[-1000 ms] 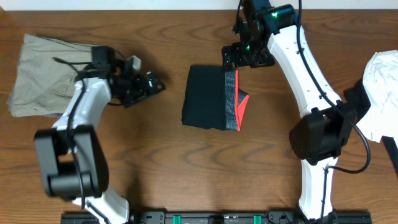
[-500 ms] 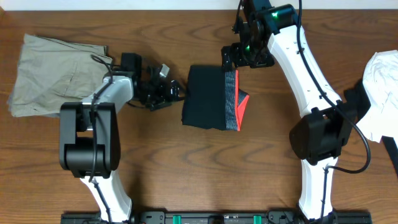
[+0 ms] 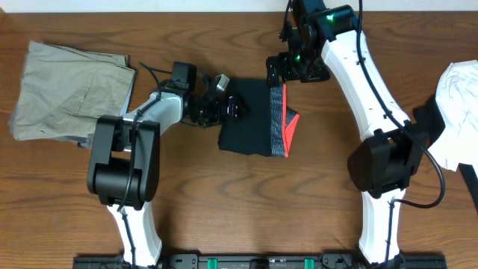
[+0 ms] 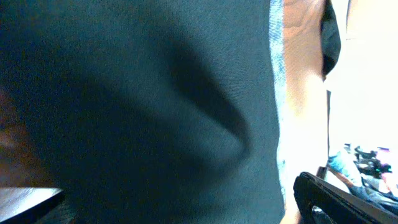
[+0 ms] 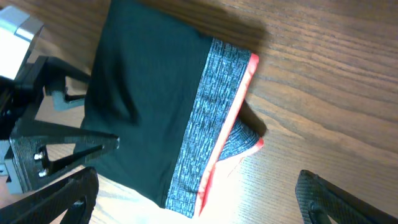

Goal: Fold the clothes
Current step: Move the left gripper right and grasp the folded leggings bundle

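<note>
The clothes, black leggings (image 3: 250,118) folded into a rectangle, lie mid-table with the grey-and-red waistband (image 3: 281,123) along the right side. My left gripper (image 3: 231,99) is open over the leggings' upper left edge. In the left wrist view black fabric (image 4: 137,106) fills most of the frame, and one finger (image 4: 326,199) shows at the lower right. My right gripper (image 3: 295,72) hangs open just beyond the leggings' far right corner. Its wrist view shows the leggings (image 5: 149,99) and waistband (image 5: 208,130) below, with nothing between its spread fingers (image 5: 333,199).
Khaki-beige trousers (image 3: 67,90) lie folded flat at the far left. A white garment (image 3: 459,104) sits at the right edge of the table. Bare wood (image 3: 246,202) lies in front of the leggings.
My left arm has swung right, from beside the khaki trousers to the leggings' left edge. The right arm and the leggings have not moved.
</note>
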